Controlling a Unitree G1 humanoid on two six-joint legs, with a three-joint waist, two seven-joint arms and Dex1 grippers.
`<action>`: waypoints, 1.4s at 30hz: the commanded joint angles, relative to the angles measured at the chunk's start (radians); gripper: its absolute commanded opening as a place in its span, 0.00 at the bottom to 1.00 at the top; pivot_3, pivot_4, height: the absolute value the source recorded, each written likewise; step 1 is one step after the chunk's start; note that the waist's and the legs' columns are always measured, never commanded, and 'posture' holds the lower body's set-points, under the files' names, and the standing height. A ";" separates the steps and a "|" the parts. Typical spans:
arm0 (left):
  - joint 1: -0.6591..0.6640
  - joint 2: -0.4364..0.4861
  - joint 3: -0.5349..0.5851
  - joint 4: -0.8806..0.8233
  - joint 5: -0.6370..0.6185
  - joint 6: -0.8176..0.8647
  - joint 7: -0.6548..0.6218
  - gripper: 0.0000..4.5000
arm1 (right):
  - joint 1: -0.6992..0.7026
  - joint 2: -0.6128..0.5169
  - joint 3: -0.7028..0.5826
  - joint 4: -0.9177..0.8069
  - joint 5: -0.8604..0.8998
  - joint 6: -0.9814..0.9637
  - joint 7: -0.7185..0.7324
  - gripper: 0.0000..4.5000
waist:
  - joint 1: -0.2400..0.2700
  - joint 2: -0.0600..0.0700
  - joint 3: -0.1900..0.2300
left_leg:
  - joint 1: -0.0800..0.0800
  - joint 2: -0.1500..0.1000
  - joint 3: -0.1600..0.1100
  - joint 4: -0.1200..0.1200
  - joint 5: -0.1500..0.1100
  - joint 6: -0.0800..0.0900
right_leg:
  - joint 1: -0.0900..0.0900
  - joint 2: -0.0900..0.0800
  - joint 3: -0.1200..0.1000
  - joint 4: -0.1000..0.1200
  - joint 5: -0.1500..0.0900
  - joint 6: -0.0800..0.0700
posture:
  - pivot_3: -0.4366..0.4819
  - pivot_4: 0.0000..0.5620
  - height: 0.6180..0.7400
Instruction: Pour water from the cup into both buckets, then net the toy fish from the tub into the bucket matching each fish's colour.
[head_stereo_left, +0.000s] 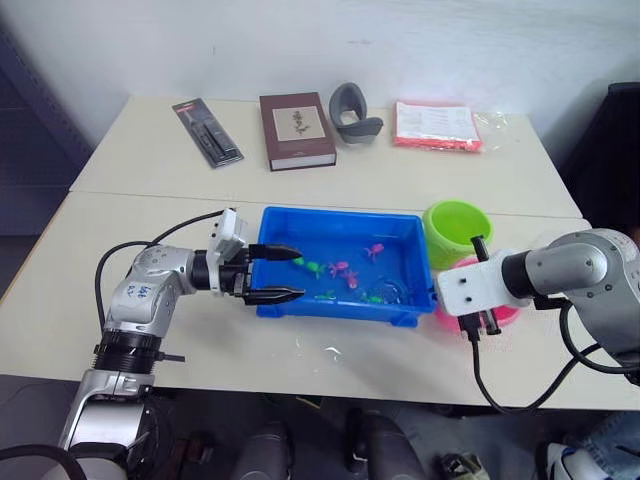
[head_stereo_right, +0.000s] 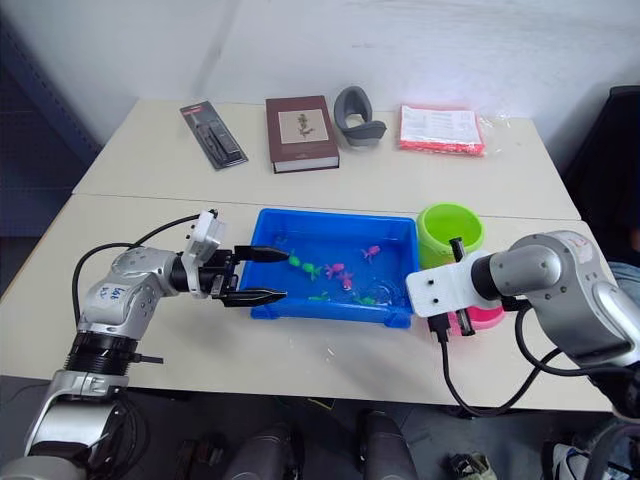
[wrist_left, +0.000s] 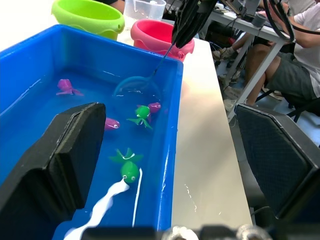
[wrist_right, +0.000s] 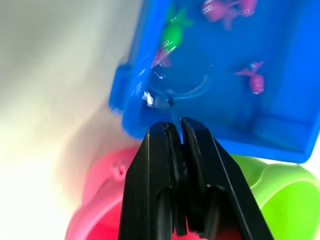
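Apparently submerged, the net's light-blue hoop sits in the blue tub.

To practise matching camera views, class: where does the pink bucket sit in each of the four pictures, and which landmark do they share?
Left eye view: pink bucket low right, by the tub's right end.
Right eye view: low right, same spot.
Left wrist view: past the tub's far corner, beside the green bucket.
Right wrist view: off the tub's corner, beside the green bucket.
Shared landmark: the blue tub.
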 joint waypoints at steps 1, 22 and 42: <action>0.013 0.016 0.017 -0.041 -0.019 -0.006 -0.003 0.99 | 0.007 0.037 -0.084 -0.026 0.082 0.135 -0.033 0.00 | 0.000 0.000 0.000 | 0.000 0.000 0.000 0.000 0.000 0.000 | 0.000 0.000 0.000 0.000 0.000 0.000 | 0.48 0.27 1.00; 0.022 0.039 0.027 -0.053 -0.027 0.005 0.000 0.99 | 0.121 0.025 -0.270 -0.097 0.261 0.319 -0.114 0.00 | 0.002 0.000 0.000 | 0.000 0.001 0.000 0.000 0.000 -0.001 | 0.000 0.000 0.001 0.000 0.000 0.000 | 0.48 0.27 1.00; -0.033 0.003 0.010 -0.063 -0.065 0.041 -0.012 0.99 | 0.804 0.458 -0.868 -0.443 0.369 0.036 -0.423 0.00 | 0.005 0.000 0.000 | 0.001 -0.002 0.000 0.000 0.000 0.000 | 0.001 0.002 0.004 0.001 0.001 0.002 | 0.48 0.27 1.00</action>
